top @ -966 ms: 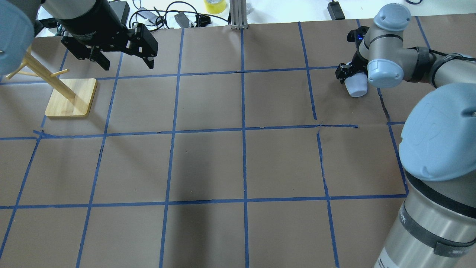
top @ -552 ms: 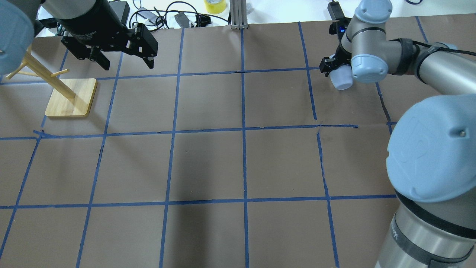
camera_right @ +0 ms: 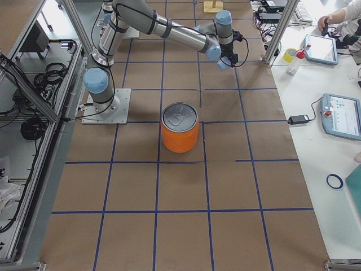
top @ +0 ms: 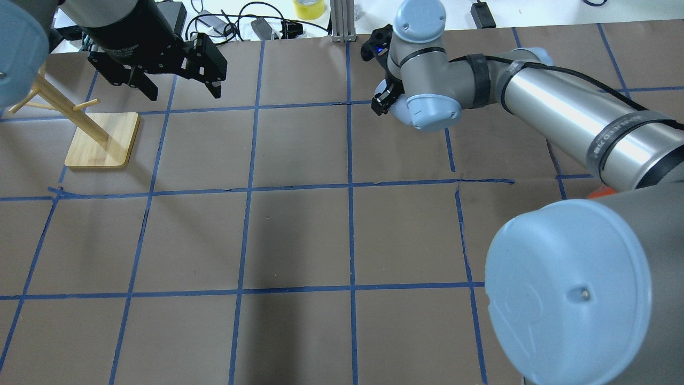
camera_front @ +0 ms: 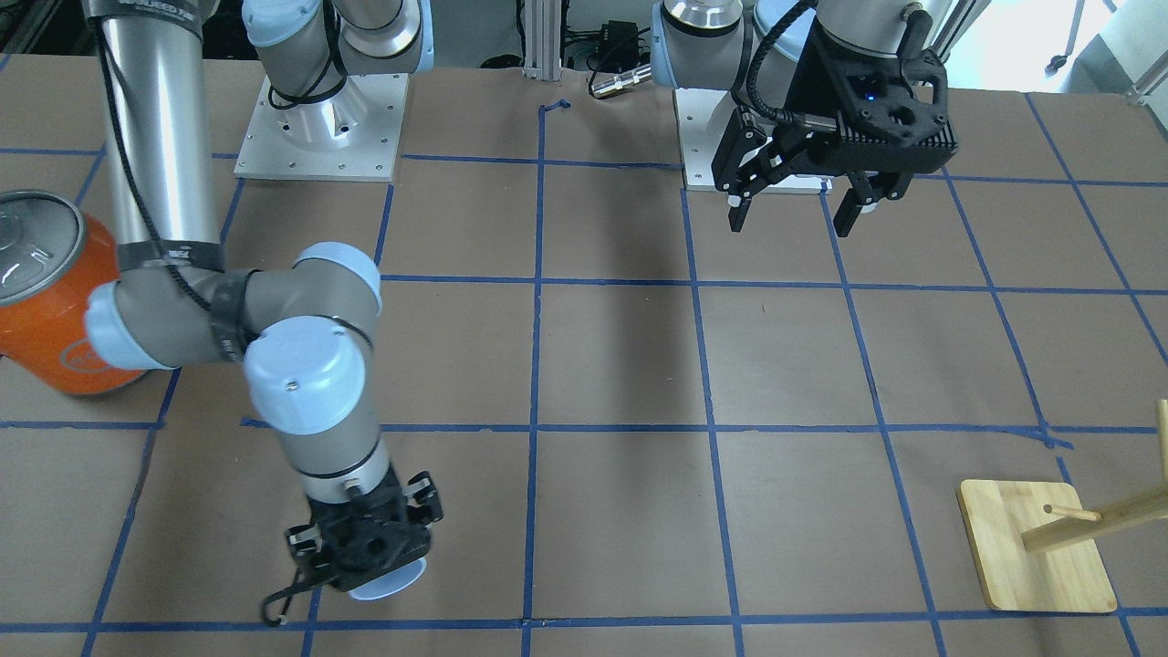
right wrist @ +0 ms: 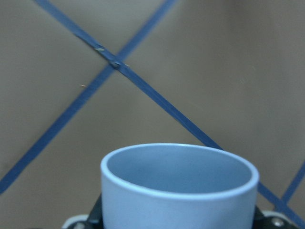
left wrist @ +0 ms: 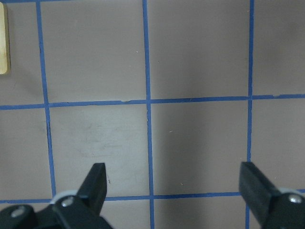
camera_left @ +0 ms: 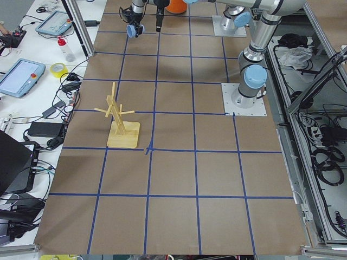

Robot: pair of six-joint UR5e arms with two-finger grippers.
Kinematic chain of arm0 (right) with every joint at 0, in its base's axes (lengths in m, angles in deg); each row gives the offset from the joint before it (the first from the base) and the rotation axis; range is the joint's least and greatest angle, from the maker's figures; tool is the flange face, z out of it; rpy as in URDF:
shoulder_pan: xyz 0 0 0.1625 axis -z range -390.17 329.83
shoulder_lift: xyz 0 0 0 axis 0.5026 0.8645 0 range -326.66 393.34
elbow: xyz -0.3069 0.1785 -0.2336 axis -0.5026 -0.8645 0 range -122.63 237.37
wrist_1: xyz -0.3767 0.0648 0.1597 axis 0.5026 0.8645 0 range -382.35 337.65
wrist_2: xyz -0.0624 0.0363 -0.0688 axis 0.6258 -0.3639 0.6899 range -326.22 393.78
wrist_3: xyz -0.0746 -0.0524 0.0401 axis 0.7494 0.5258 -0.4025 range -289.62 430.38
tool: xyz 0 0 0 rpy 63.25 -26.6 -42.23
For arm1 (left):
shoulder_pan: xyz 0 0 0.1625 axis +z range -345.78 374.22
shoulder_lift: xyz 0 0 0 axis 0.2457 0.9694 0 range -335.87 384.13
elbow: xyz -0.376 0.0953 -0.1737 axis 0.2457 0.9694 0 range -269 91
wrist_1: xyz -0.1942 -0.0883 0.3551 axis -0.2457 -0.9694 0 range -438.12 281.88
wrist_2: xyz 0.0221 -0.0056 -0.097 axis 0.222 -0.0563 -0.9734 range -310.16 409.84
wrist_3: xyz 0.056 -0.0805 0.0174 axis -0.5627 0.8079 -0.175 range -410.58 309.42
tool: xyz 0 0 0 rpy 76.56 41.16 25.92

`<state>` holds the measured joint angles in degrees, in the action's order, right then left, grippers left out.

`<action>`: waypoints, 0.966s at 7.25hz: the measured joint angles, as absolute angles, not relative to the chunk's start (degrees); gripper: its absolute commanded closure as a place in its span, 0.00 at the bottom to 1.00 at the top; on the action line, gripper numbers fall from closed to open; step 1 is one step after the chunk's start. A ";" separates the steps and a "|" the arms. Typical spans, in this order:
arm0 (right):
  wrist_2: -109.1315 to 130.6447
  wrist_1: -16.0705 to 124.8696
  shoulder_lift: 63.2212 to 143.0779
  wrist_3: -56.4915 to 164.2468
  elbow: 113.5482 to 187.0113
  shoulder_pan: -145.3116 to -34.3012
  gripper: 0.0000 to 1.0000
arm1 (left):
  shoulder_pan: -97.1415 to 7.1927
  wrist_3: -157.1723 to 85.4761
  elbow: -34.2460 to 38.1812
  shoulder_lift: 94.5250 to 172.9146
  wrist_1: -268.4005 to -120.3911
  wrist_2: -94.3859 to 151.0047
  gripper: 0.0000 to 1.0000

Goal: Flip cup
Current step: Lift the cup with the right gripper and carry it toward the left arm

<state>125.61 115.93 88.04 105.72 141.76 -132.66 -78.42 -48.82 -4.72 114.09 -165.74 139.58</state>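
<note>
My right gripper (camera_front: pixel 368 558) is shut on the small pale blue-white cup (camera_front: pixel 391 580), over the far side of the table near the middle tape line. In the overhead view this gripper (top: pixel 385 100) is half hidden by its wrist joint, and only a sliver of the cup (top: pixel 394 107) shows. The right wrist view looks into the cup's open mouth (right wrist: pixel 178 183), with the table beyond its rim. My left gripper (top: pixel 184 91) is open and empty, high over the far left, with nothing between its fingers in the left wrist view (left wrist: pixel 174 183).
A large orange can with a silver lid (camera_front: pixel 46 301) stands at the robot's right side of the table, and shows in the exterior right view (camera_right: pixel 180 127). A wooden peg rack on a square base (top: pixel 101 140) stands at the far left. Blue tape lines grid the brown table.
My right arm has swung to the left along the far row, carrying the cup from the right column to near the middle line. The left arm has not moved.
</note>
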 measured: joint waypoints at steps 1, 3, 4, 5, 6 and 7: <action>125.40 119.05 87.66 114.48 142.01 -135.51 0.70 | -78.42 -48.82 -4.72 114.08 -165.74 139.58 0.00; 124.58 122.47 86.78 133.62 142.31 -140.02 0.69 | -78.43 -48.82 -4.72 114.06 -165.74 139.58 0.00; 123.13 123.30 86.23 141.71 142.34 -141.62 0.63 | -78.45 -48.82 -4.72 114.05 -165.74 139.58 0.00; 121.61 123.52 85.78 145.69 142.36 -142.88 0.60 | -78.45 -48.82 -4.71 114.04 -165.74 139.58 0.00; 120.84 123.33 85.28 147.11 142.39 -144.20 0.61 | -78.48 -48.82 -4.72 113.96 -165.79 139.60 0.00; 120.55 123.10 84.54 147.44 142.42 -145.18 0.57 | -78.49 -48.82 -4.71 113.95 -165.84 139.62 0.00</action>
